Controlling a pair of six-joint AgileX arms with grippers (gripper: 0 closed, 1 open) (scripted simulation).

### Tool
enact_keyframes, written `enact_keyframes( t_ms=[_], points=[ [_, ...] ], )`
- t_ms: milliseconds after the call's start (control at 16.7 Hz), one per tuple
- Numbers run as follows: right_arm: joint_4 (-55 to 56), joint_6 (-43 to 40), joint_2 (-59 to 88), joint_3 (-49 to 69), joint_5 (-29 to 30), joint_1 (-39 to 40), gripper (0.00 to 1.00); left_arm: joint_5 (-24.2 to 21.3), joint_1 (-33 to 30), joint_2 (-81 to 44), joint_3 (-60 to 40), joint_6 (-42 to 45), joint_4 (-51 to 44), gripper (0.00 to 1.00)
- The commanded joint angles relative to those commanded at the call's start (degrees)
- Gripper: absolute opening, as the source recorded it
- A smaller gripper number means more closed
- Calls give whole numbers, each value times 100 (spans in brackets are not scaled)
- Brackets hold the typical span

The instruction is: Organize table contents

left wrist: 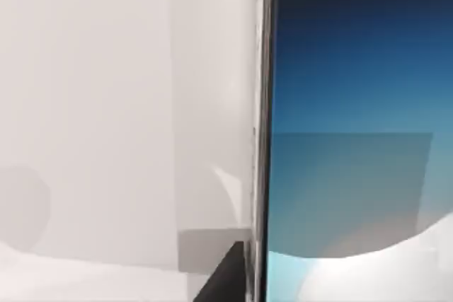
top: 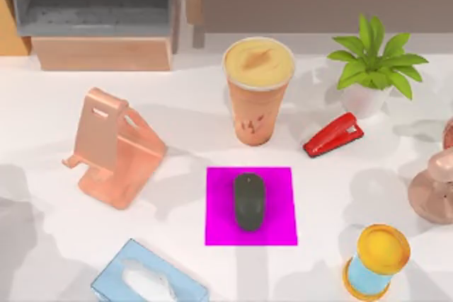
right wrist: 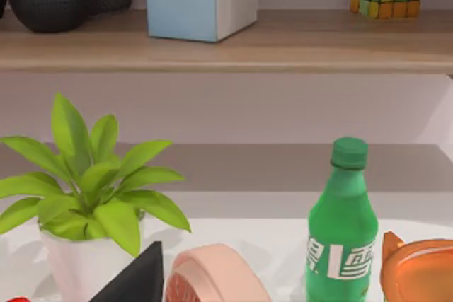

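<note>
Top view: glossy white table [top: 42, 125], wooden shelving behind.

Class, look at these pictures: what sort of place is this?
Probably a home or office desk: a computer mouse on a magenta pad, a red stapler and a phone stand lie on the white table.

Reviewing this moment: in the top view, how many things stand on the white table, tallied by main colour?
Pink/copper: 2, phone stand, rounded copper object at the right edge
Orange: 1, tall orange cup
Red: 1, stapler
Green: 1, potted plant
Magenta: 1, square pad
Dark grey: 1, oval mouse
Light blue: 1, tissue box
Yellow-and-blue: 1, cylinder
Total: 9
</note>
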State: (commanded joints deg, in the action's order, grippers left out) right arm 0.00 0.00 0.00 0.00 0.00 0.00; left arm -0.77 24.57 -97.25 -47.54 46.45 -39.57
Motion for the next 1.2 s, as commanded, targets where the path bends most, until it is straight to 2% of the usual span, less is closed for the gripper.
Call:
enact_keyframes(
  t_ms=[420,720,960,1200],
  points=[
    [0,0,0,0,0,0,100,1,-5,376,-352,-11,-728,0],
    [0,0,0,0,0,0,100,0,-10,370,-344,-10,-715,0],
    [0,0,0,0,0,0,100,-195,-382,882,-145,-420,-268,0],
    [0,0,0,0,0,0,100,-594,-1188,1907,406,-1278,713,0]
  ],
)
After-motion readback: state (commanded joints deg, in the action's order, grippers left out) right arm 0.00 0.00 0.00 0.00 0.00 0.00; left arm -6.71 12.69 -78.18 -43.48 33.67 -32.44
